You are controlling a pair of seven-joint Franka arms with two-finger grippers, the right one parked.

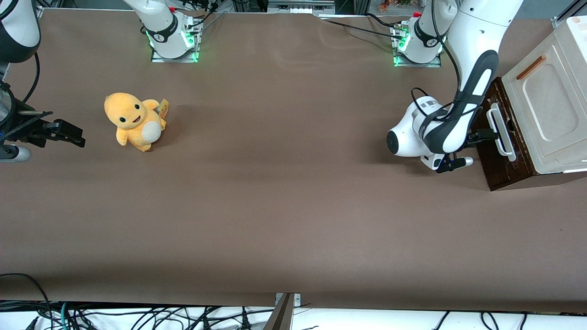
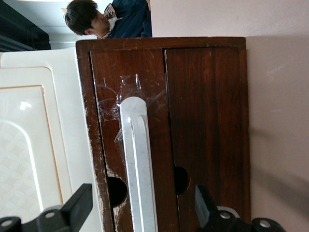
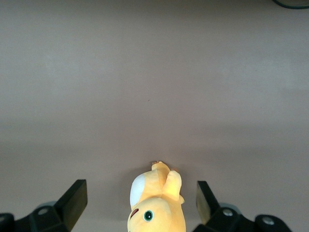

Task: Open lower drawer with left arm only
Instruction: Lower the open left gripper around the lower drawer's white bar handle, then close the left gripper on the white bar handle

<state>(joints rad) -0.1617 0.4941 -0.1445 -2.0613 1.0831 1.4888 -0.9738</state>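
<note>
The lower drawer (image 1: 497,160) has a dark brown wood front (image 2: 207,121) with a white loop bar handle (image 1: 501,133) (image 2: 137,154). It stands at the working arm's end of the table, directly under the cream panelled front (image 1: 545,105). My left arm (image 1: 474,78) reaches down in front of the drawer. Its black gripper (image 1: 487,134) (image 2: 142,195) is open just in front of the handle. The two fingers (image 2: 79,205) straddle the white bar without touching it, one on each side. Two round holes (image 2: 117,191) show in the wood beside the bar.
The cream front (image 2: 38,140) carries a thin orange-brown handle (image 1: 531,68). A yellow plush toy (image 1: 134,120) (image 3: 154,205) sits toward the parked arm's end of the table. Both arm bases (image 1: 417,41) stand along the table's edge farthest from the front camera.
</note>
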